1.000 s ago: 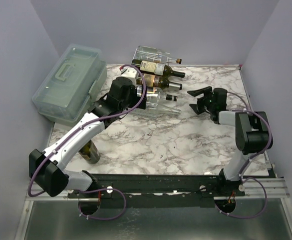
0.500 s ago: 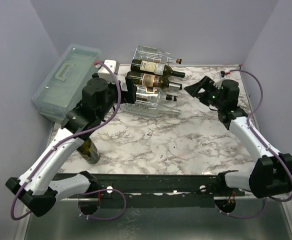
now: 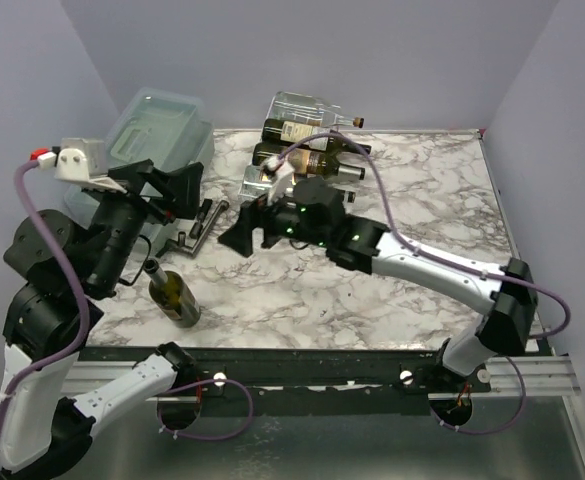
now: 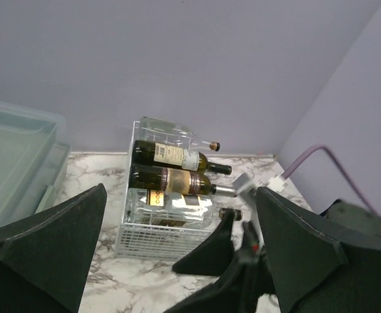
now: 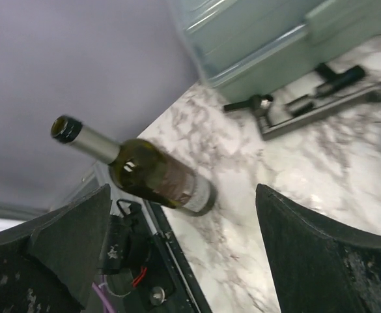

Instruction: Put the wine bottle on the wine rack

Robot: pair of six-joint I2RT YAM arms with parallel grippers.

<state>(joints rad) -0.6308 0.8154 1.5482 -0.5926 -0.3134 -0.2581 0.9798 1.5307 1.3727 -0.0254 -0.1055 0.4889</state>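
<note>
Wine bottle (image 3: 174,297): stood upright on the marble table (image 3: 422,180), near the front-left edge. It is dark green and labelled, and is touched by neither gripper. In the right wrist view it is framed between the fingers but well clear of them.
Wine rack (image 4: 151,238): placed at the back centre of the table, well apart from the standing bottle. Other bottles (image 4: 170,177) are laid on their sides in its tiers, necks to the right.
Right gripper (image 3: 247,228): extended across to the table's left-centre, between rack and bottle. Its jaws are spread wide and nothing is grasped.
Left gripper (image 3: 172,180): held high over the left side, with fingers parted and empty.
Lever tool (image 3: 197,222): laid flat on the table, just in front of the storage box.
Storage box (image 3: 157,120): pale green and lidded, set at the back left near the rack.
</note>
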